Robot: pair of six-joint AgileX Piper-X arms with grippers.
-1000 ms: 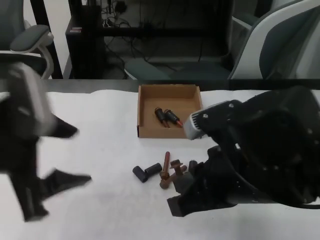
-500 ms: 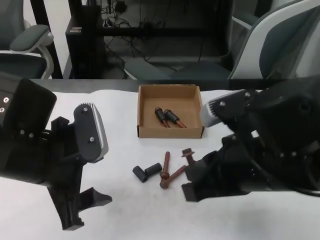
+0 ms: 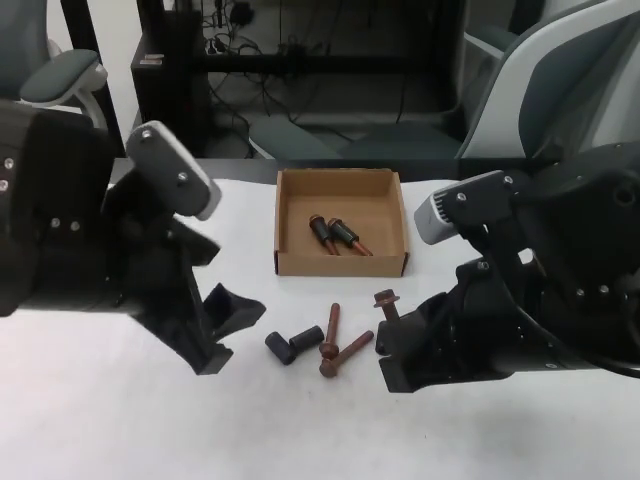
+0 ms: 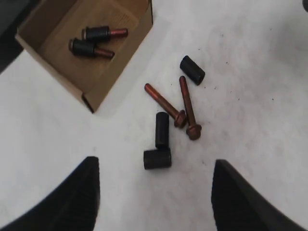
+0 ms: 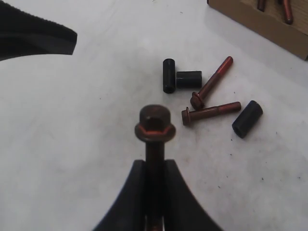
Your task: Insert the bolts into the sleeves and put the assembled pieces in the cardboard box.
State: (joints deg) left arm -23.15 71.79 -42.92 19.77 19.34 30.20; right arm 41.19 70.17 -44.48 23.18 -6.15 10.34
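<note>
In the high view, the cardboard box [image 3: 340, 264] sits at the upper middle with two put-together pieces [image 3: 335, 234] inside. Just below it, in the middle, lie two loose bolts [image 3: 336, 340] and some dark sleeves [image 3: 293, 344]. At the lower right, the right gripper [image 3: 390, 335] has the held bolt [image 3: 386, 299] sticking up. In the left wrist view, the left gripper [image 4: 154, 192] has its fingers [image 4: 79, 197] wide apart, near two sleeves that touch. In the right wrist view, the right gripper's fingers squeeze the held bolt's stem.

bolts [image 4: 163, 103]: coppery metal | sleeves [image 4: 162, 130]: matt black | cardboard box [image 3: 340, 264]: plain brown
</note>
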